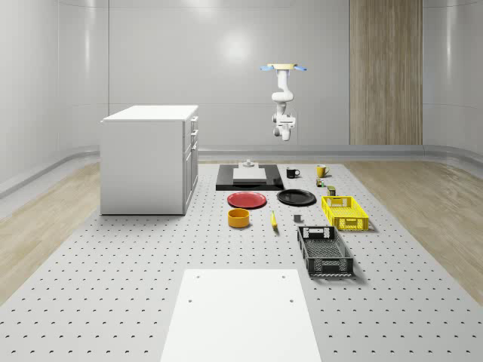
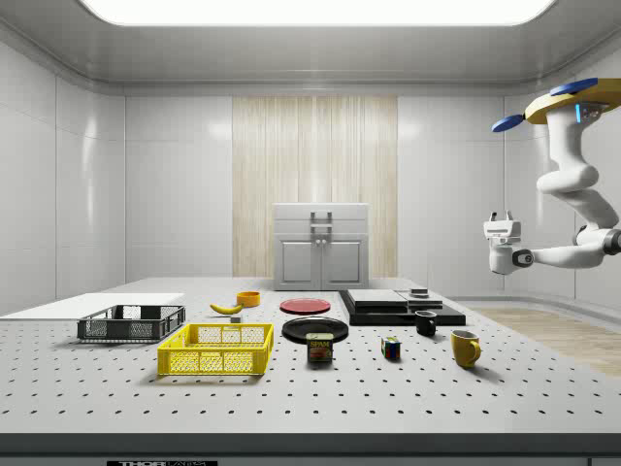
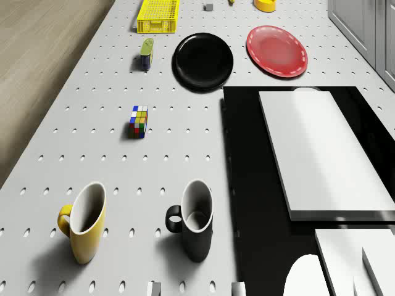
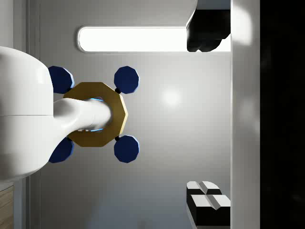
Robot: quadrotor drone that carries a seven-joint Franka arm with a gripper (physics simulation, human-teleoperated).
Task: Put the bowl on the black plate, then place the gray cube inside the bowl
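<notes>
The drone (image 1: 284, 68) hovers high beyond the black plate (image 1: 296, 197); bowl (image 1: 239, 218) beside red plate (image 1: 247, 200); finger state indeterminable.

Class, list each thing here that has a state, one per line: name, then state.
drone: hovering beyond the table's far end
gripper: in the air, holding nothing
bowl: upright on the table, empty
black plate: flat, bare
gray cube: on the table
cabinet: doors shut
yellow mug: upright, empty
</notes>
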